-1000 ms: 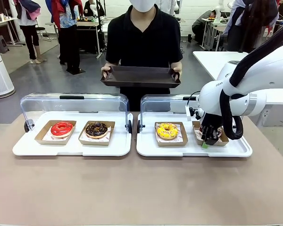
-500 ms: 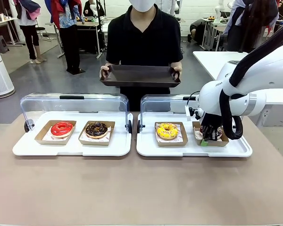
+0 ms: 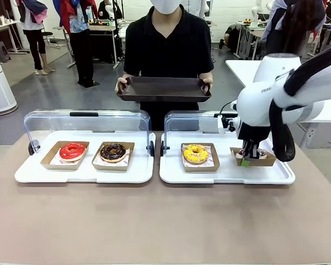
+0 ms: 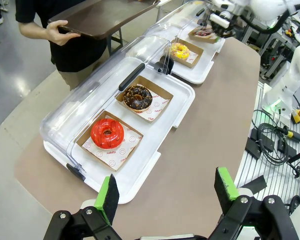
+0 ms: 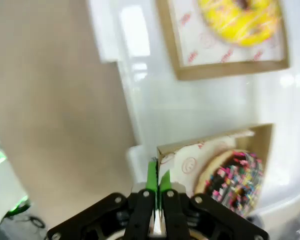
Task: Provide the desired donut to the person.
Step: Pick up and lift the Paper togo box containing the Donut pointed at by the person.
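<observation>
My right gripper point(image 3: 246, 159) is shut on the near edge of a cardboard box point(image 3: 260, 162) that carries a chocolate donut with coloured sprinkles point(image 3: 261, 153), held slightly above the right white tray point(image 3: 226, 175). In the right wrist view the green fingertips point(image 5: 152, 176) pinch the box wall point(image 5: 210, 141) beside the sprinkled donut point(image 5: 236, 181). The person point(image 3: 168, 47) stands across the table holding a dark serving tray point(image 3: 164, 88) in both hands. My left gripper point(image 4: 166, 192) hangs open over the table's left end, holding nothing.
A yellow donut point(image 3: 196, 153) sits boxed on the right tray. On the left tray point(image 3: 83, 172) are a red donut point(image 3: 72, 150) and a chocolate donut point(image 3: 113, 151). Clear lids point(image 3: 85, 120) stand open behind both trays. Bare table lies in front.
The right gripper closed on the box's edge, then rose and shifted right, lifting the sprinkled donut's box off the tray. The left gripper stayed open.
</observation>
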### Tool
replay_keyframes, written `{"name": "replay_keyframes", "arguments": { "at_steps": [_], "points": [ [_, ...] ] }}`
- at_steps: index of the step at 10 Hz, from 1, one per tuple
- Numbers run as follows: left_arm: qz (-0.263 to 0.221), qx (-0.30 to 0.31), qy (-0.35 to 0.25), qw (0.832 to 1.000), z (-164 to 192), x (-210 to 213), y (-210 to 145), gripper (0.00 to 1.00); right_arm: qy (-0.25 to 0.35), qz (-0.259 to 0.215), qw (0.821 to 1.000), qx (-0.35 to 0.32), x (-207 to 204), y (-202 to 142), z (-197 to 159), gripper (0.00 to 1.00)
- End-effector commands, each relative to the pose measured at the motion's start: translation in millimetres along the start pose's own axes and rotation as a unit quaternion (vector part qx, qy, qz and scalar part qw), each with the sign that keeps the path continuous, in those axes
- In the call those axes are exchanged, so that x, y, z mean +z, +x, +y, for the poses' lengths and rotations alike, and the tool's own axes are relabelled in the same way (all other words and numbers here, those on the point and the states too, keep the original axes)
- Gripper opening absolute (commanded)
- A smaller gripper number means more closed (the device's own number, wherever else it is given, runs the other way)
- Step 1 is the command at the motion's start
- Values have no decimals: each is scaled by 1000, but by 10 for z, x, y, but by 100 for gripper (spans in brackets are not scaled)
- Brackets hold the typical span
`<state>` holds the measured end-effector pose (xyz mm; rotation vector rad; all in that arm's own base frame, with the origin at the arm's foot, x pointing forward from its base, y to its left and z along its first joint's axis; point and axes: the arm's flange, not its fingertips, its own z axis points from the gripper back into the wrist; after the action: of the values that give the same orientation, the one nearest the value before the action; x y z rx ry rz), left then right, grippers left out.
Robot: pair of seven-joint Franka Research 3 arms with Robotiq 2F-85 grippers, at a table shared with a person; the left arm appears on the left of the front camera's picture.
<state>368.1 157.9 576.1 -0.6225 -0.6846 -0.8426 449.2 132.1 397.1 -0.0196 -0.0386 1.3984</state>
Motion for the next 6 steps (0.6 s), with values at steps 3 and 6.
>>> {"name": "replay_keyframes", "arguments": {
  "at_steps": [3,6],
  "points": [
    [-6,-4,-4,1000,-9,5,4,100,24,13,1000,8,1146,202,648,0],
    [-6,-4,-4,1000,-9,5,4,100,-41,-7,999,19,1933,695,711,0]
  ]
}}
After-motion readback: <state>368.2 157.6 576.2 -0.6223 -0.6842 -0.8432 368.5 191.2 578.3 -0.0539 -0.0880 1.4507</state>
